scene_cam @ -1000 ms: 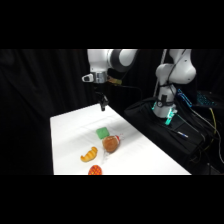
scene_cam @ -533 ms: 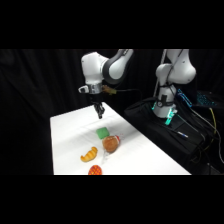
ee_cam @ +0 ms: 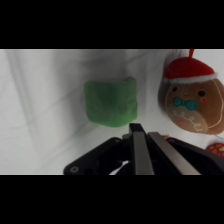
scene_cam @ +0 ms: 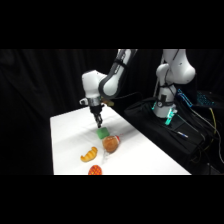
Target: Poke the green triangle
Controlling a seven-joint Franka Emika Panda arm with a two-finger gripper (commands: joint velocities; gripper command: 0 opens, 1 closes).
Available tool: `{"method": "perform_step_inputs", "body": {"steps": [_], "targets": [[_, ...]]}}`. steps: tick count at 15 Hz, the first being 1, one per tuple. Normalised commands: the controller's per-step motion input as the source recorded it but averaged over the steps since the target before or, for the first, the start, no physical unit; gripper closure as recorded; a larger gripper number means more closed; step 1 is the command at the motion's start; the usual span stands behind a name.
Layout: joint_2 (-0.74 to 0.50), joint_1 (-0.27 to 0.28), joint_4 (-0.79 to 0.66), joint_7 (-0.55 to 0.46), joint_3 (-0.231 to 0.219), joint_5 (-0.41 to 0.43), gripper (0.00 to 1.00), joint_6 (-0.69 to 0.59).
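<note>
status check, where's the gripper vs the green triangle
Gripper shut, fingers together, tip just above the green triangle, contact not clear. Triangle flat on the white table. Gingerbread toy beside it, apart. Nothing in the way.

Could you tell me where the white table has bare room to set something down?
The white table is bare along its far-left side, beyond the small green block. The near middle is crowded: block, brown-red round gingerbread ornament and orange-yellow curved piece, under the gripper.
</note>
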Motion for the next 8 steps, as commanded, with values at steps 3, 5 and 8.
{"method": "perform_step_inputs", "body": {"steps": [3,5,8], "targets": [[0.28,-0.178,0.13,-0.07,0.154,0.162,0.96,0.24],[0.28,-0.165,0.14,-0.02,0.133,0.109,0.95,0.19],[0.28,-0.125,0.16,0.03,0.104,0.055,0.97,0.14]]}}
